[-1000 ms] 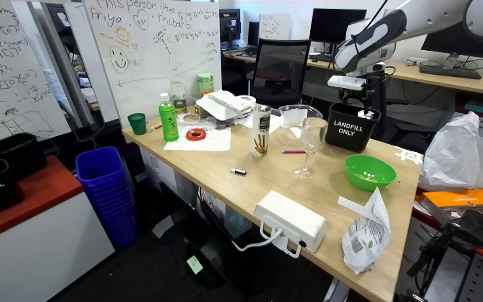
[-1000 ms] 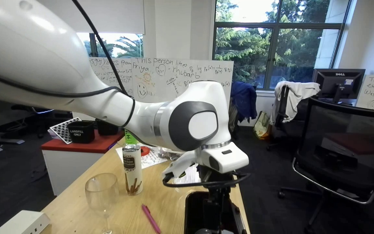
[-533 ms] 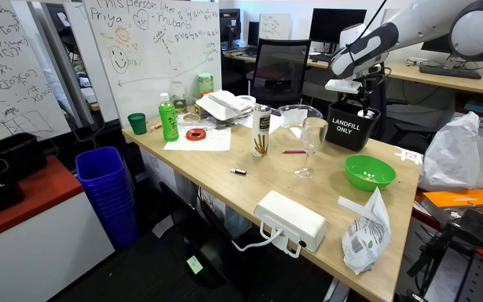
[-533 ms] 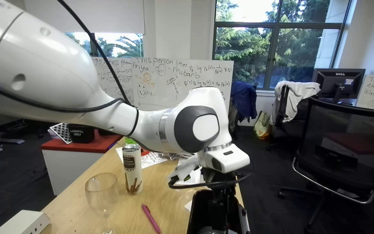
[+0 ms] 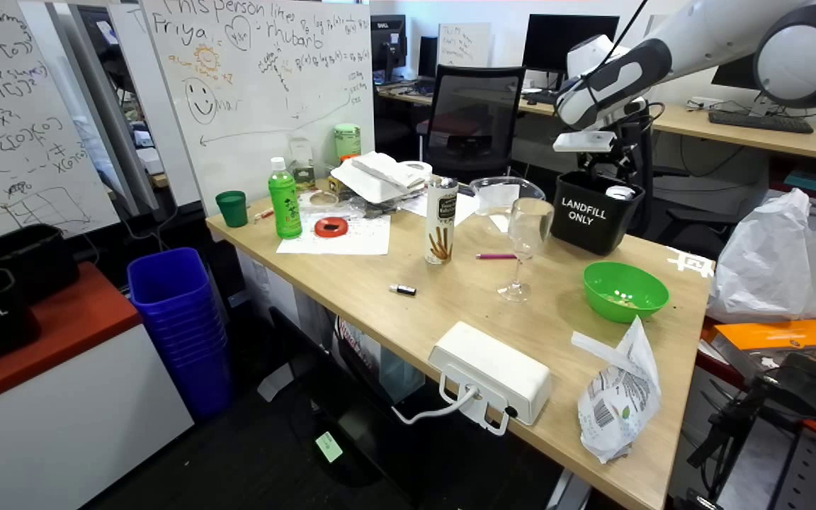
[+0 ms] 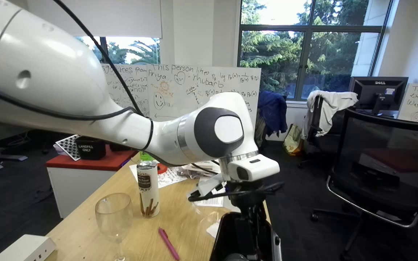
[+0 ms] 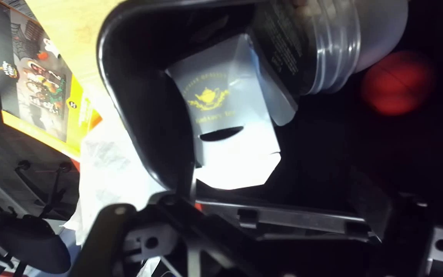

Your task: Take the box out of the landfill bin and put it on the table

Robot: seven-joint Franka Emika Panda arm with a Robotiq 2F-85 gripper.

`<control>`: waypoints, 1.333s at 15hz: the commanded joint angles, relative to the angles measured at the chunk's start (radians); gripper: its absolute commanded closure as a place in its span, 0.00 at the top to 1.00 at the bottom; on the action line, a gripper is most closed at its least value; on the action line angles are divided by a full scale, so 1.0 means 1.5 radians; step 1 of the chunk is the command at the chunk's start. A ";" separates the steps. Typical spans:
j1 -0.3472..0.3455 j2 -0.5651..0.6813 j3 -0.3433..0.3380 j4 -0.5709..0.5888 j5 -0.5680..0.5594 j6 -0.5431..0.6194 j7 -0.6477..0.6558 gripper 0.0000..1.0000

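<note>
The black landfill bin (image 5: 585, 223) stands on the pale wooden table (image 5: 380, 319), near its far edge. Its rim also shows in the wrist view (image 7: 110, 92). The box (image 7: 225, 92), whitish with a yellow teapot print and a dark slot, lies inside the bin in the wrist view. One end is brightly lit. The exterior views do not clearly show the box. My gripper (image 7: 283, 184) is open, its fingers wide apart, with nothing between them. In both exterior views the gripper (image 5: 610, 166) (image 6: 252, 232) reaches down into the bin's mouth; its tips are hidden there.
A clear plastic jar (image 7: 333, 46) leans beside the box in the bin; a blurred red round thing (image 7: 397, 82) shows near it. A wine glass (image 5: 530, 227), a green bowl (image 5: 625, 290), a tall tin (image 5: 441, 219) and a white device (image 5: 491, 372) stand around the table.
The hand first lowered slightly, then rose and tilted over the bin. A white round thing inside the bin shows more fully behind the gripper. The bin has not visibly moved.
</note>
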 commanded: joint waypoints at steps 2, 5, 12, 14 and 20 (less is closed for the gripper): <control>0.006 0.004 0.001 0.017 -0.006 -0.057 -0.013 1.00; 0.006 0.016 -0.001 0.027 -0.003 -0.083 0.000 1.00; -0.002 0.039 0.003 0.041 0.009 -0.092 0.029 1.00; -0.003 0.043 0.004 0.043 0.013 -0.087 0.038 1.00; -0.007 0.055 0.006 0.058 0.019 -0.097 0.058 0.71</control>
